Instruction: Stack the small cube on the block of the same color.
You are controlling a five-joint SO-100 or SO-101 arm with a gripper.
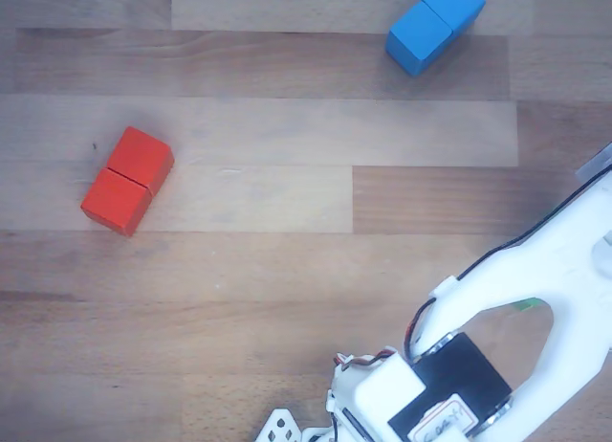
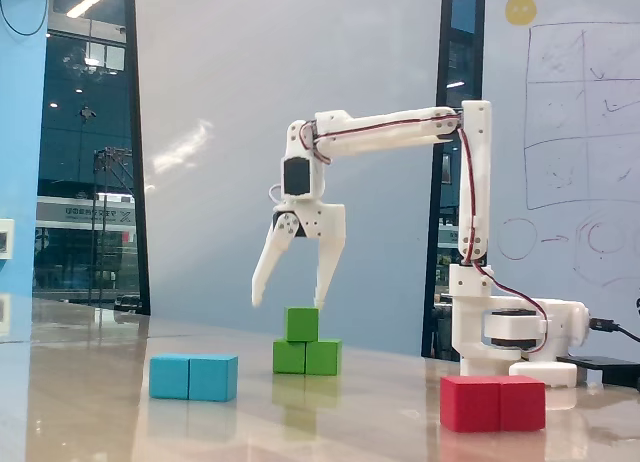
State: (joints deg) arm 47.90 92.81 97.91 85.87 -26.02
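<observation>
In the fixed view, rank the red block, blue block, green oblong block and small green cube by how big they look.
1. Red block, though it sits nearest the camera.
2. Blue block.
3. Green oblong block, farther back, so its smaller look is unsure.
4. Small green cube.
</observation>
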